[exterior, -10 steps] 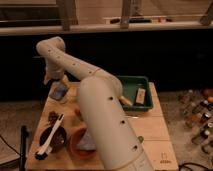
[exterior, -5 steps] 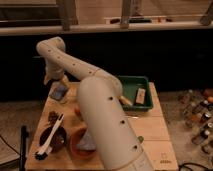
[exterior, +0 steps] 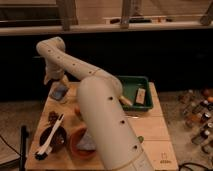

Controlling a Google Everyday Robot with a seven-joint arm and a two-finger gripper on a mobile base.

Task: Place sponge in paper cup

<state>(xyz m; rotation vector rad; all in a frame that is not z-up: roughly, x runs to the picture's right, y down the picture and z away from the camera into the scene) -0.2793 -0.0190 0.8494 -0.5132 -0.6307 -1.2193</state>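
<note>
My arm reaches across to the far left corner of the wooden table (exterior: pixel 150 131). The gripper (exterior: pixel 56 81) hangs there, pointing down. The blue-grey sponge (exterior: pixel 60 93) is right under the gripper, at the table's back left. I cannot tell whether the gripper holds it or whether it lies on the table. I cannot make out the paper cup; it may be hidden by the gripper or the arm.
A green tray (exterior: pixel 131 82) holding a small box stands at the back right. A terracotta-orange bowl (exterior: pixel 75 145) with a bluish-grey lump and a dark brown bowl (exterior: pixel 59 141) with a white-handled brush (exterior: pixel 50 136) stand at the front left. Bottles (exterior: pixel 197 112) stand to the right, off the table.
</note>
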